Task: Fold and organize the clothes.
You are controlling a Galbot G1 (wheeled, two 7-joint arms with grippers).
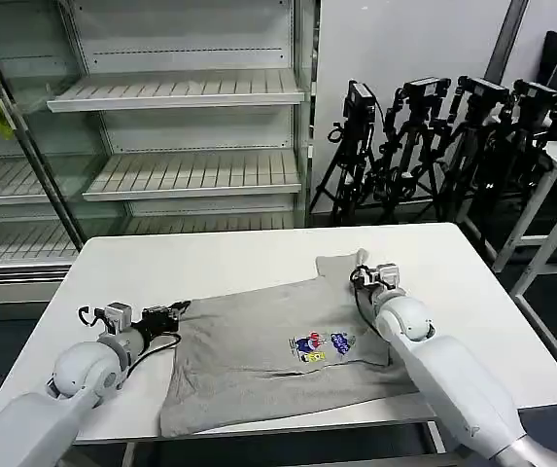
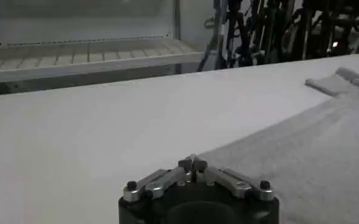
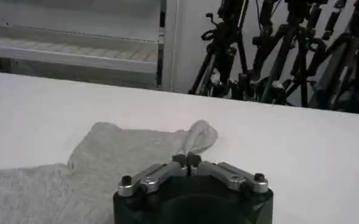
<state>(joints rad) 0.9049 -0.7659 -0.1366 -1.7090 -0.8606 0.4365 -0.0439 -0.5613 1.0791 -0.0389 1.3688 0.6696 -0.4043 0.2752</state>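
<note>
A light grey T-shirt [image 1: 278,355] lay spread out on the white table [image 1: 229,263], toward the front edge near the robot. It had a small colourful print [image 1: 320,346] on its chest. One sleeve [image 1: 341,268] stuck out toward the back of the table, and its corner was lifted up a little. The left gripper [image 1: 178,311] was low over the table at the left edge of the shirt. In the left wrist view its fingers [image 2: 192,164] were pressed together, with the tips right at the edge of the grey cloth [image 2: 301,158]. It was hard to tell if any cloth was caught between them. The right gripper [image 1: 361,275] was at the sleeve on the other side of the shirt. In the right wrist view its fingers [image 3: 186,160] were pinching the raised bit of the sleeve [image 3: 199,135]. Behind the table stood a shelf rack [image 1: 176,126] and a row of black tripods [image 1: 434,146].
</note>
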